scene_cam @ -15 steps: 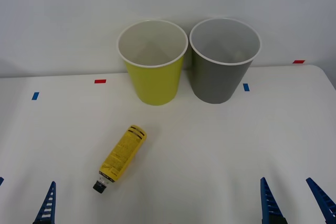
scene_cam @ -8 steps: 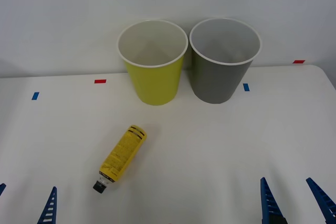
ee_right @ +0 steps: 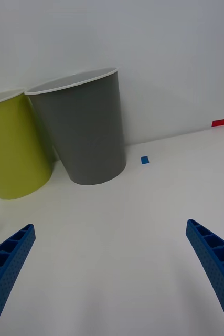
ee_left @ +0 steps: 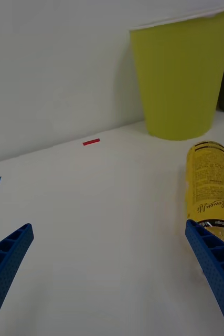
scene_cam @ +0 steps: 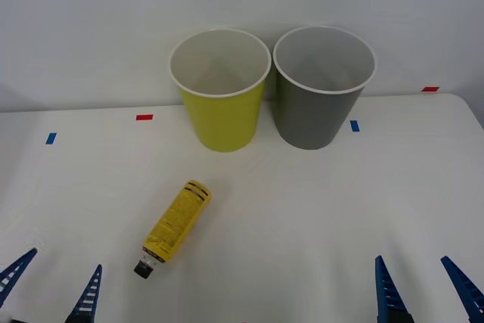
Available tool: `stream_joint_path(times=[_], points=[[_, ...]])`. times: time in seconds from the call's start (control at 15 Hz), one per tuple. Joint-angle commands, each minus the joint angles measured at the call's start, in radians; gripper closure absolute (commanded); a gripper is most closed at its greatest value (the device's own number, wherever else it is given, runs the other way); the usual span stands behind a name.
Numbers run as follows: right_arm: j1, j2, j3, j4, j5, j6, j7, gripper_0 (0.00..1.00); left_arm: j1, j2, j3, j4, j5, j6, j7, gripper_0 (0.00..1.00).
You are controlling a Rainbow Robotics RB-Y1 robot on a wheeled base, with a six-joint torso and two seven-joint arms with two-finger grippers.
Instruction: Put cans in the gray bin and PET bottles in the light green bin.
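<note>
The left gripper point(scene_cam: 51, 285) hovers low over the table point(scene_cam: 318, 202) with its fingers spread, the bottle point(scene_cam: 175, 225) lying just beside it, cap toward the robot. Beyond stand the light green bin point(scene_cam: 221, 92) and gray bin point(scene_cam: 321, 88), side by side. The right gripper point(scene_cam: 427, 289) waits spread at the near right edge.

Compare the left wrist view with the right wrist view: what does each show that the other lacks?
Left wrist only: the yellow-labelled PET bottle lying on the table, beside the open left tool. Right wrist only: the open right tool. Both: the light green bin, upright at the wall, and the gray bin, only its edge showing in the left wrist view.
</note>
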Motion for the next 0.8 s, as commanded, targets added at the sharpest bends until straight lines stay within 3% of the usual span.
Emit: stream_joint_path(times=[0.07,0.2,0.4,0.8], points=[[0.000,0.000,0.000,0.000,0.000,0.000,0.000,0.00,-0.060,0.087,-0.026,-0.006,-0.002,0.059,0.003,0.00],[0.000,0.000,0.000,0.000,0.000,0.000,0.000,0.00,-0.077,0.123,-0.032,-0.057,0.003,0.151,0.008,0.00],[0.000,0.000,0.000,0.000,0.000,0.000,0.000,0.00,-0.086,0.179,-0.029,-0.207,0.056,0.374,0.020,0.00],[0.000,0.000,0.000,0.000,0.000,0.000,0.000,0.00,-0.261,0.212,-0.020,-0.353,0.089,0.840,0.049,0.00]])
